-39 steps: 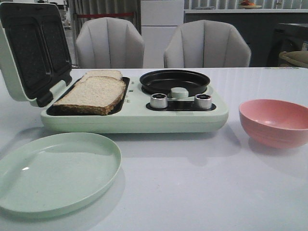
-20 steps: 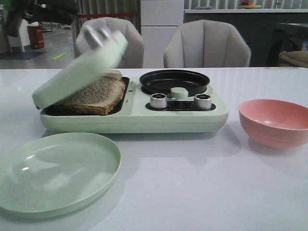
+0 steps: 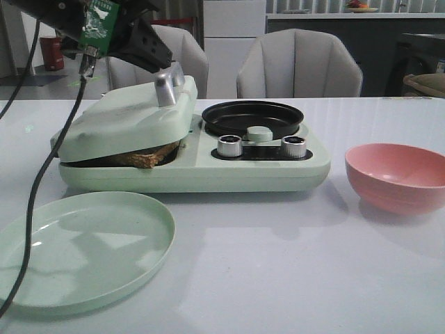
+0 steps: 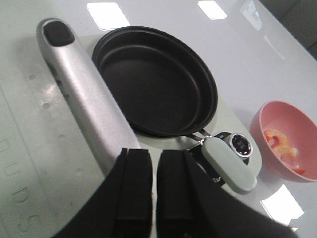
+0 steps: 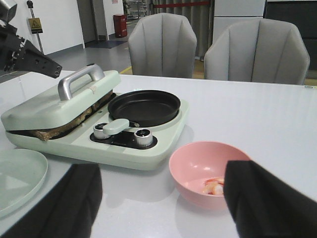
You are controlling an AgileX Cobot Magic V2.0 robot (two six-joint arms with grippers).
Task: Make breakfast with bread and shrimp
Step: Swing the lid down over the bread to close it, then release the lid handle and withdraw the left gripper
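The bread lies in the pale green sandwich maker, under the lowered lid; only its brown edge shows, also in the right wrist view. My left gripper is partly open and empty, just above the lid's silver handle. In the left wrist view the gripper sits beside the handle. The shrimp lie in the pink bowl, also seen from the left wrist. My right gripper is open and empty, near the bowl.
A black pan sits on the maker's right half, behind two silver knobs. A pale green plate lies at the front left. The pink bowl stands to the right of the maker. Two grey chairs stand behind the table.
The lid has swung from upright and open down onto the bread. My left arm has come into the front view above the handle.
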